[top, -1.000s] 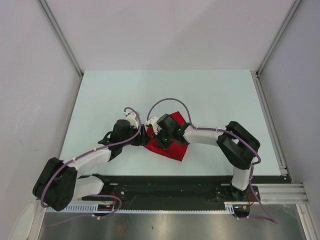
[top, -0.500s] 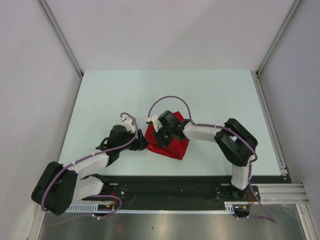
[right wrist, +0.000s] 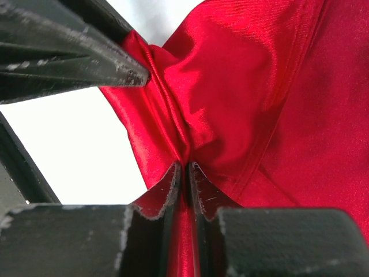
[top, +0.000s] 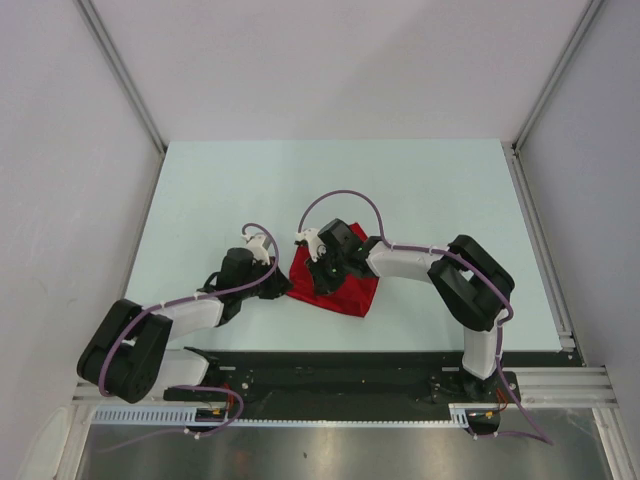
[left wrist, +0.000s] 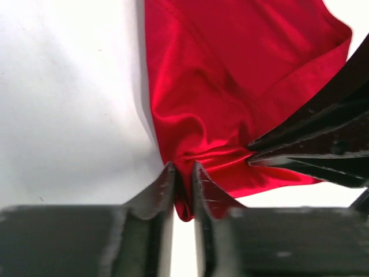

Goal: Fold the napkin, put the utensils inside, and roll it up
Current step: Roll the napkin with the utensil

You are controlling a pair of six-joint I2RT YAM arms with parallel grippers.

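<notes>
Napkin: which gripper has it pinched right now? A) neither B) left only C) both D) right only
C: in the left wrist view the left gripper is closed on a bunched fold of the napkin, and in the right wrist view the right gripper pinches another fold.

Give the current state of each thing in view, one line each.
napkin: bunched and creased, lying on the table, one edge gathered into folds and pinched by both grippers.
left gripper: shut on a bunched fold of the napkin.
right gripper: shut on a fold of the napkin, close beside the left gripper.
</notes>
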